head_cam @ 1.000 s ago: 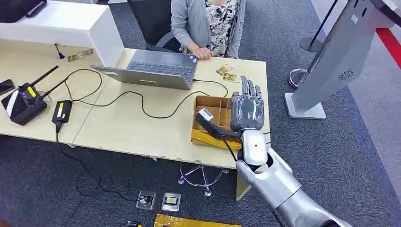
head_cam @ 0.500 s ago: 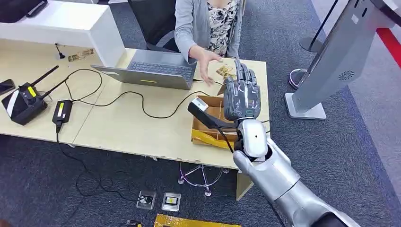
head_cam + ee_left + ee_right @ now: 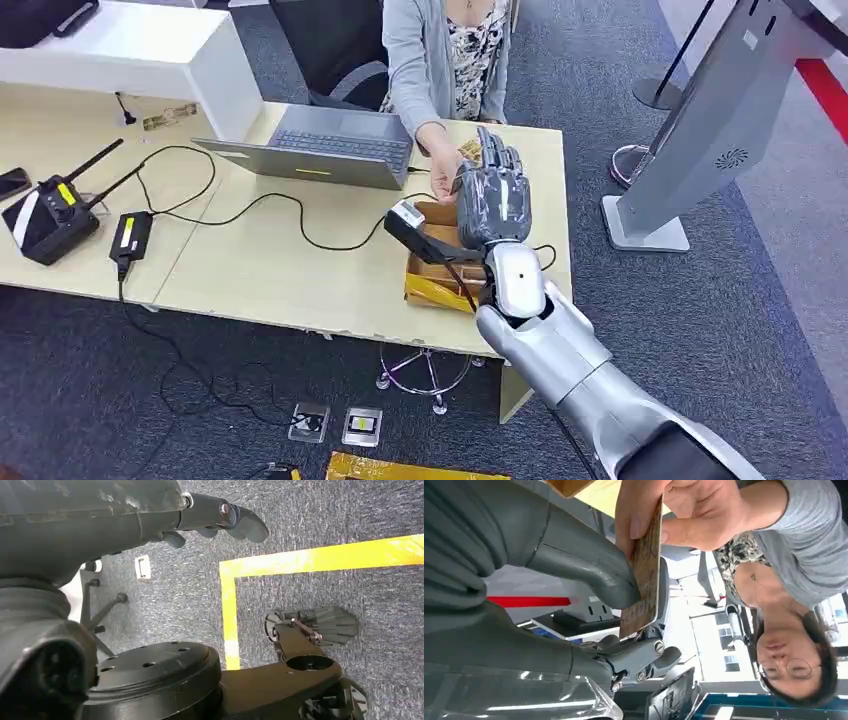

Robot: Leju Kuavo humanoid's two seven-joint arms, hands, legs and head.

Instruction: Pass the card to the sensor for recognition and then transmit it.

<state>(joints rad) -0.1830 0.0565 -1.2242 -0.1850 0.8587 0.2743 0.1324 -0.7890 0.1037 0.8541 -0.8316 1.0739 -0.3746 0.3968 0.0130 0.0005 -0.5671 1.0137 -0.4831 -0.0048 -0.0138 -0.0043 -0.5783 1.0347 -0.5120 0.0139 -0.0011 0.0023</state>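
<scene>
nearest to us, our right arm (image 3: 560, 370) reaches up from the near right edge of the desk (image 3: 260, 270), and our right hand (image 3: 492, 200) stands upright over the open cardboard box (image 3: 432, 262) at the desk's right end, back of the hand toward us, fingers (image 3: 497, 160) pointing to the far edge. in the right wrist view the card (image 3: 642, 575) stands edge-on between our thick grey thumb (image 3: 589, 570) and the darker fingers (image 3: 651, 655); the thumb lies against one face of it, while the person's hand (image 3: 679, 512) pinches its other end. we cannot tell whether our fingers have closed on the card. in the head view the person's hand (image 3: 441, 165) meets ours just beyond the box.

our left hand (image 3: 150, 515) hangs over grey carpet with a yellow floor line (image 3: 320, 557), fingers open and holding nothing.

farther along the desk, a black cable (image 3: 290, 205) runs to a grey laptop (image 3: 320, 150) at the far edge. at the left end lie a power adapter (image 3: 128, 237) and a black radio controller (image 3: 50, 212). beyond the far right corner, two more cards (image 3: 468, 150) lie on the desk in front of the seated person (image 3: 440, 50). off the right end stands the grey sensor kiosk (image 3: 710, 120).
</scene>
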